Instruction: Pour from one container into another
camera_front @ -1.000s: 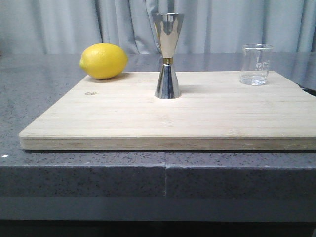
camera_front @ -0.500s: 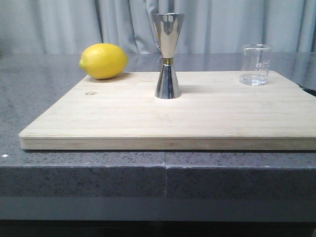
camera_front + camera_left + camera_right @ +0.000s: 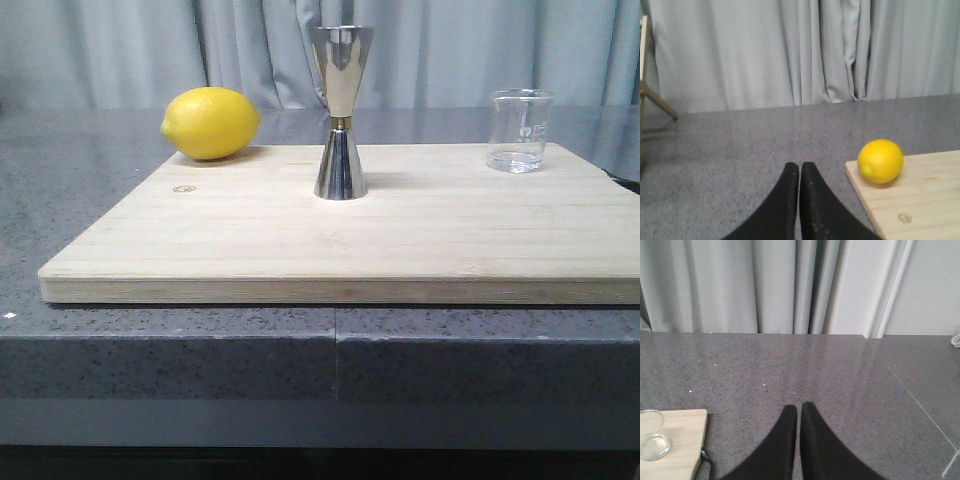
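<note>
Meanwhile both tools, left (image 3: 799, 172) and right (image 3: 799, 412), are pressed together, well apart from beaker (image 3: 518, 131) and jigger (image 3: 340, 112).

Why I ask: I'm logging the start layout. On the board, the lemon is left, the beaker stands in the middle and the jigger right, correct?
Not quite: the front view shows the jigger in the middle and the beaker at right. The lemon is left.
</note>
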{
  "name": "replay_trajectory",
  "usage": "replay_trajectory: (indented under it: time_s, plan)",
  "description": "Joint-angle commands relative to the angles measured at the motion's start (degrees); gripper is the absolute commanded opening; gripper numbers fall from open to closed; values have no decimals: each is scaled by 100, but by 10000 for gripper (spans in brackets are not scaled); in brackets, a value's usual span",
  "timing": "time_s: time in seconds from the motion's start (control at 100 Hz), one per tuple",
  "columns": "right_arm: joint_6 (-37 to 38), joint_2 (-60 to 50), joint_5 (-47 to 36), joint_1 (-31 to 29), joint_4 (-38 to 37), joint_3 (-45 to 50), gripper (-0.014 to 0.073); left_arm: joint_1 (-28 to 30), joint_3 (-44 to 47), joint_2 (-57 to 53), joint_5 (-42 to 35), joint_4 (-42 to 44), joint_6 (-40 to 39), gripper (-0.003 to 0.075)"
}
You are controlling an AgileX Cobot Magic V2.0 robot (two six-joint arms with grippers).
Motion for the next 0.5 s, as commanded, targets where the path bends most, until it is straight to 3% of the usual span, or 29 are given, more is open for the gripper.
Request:
replay_trajectory:
  time_s: [0.0,0.13,0.49]
  plan:
    - [-65,-429,-898,-38,-50,394,-13,-44,239,25,-910,-124,-54,-21]
    - [-65,-1106,-1072,-38,-50,1152,-28,-79,658,-73,-1230,-632,-54,-21]
    - [-65,-2673,-1436,-38,122,2657,-46,-78,1306,-789,-1474,-622,-46,-21]
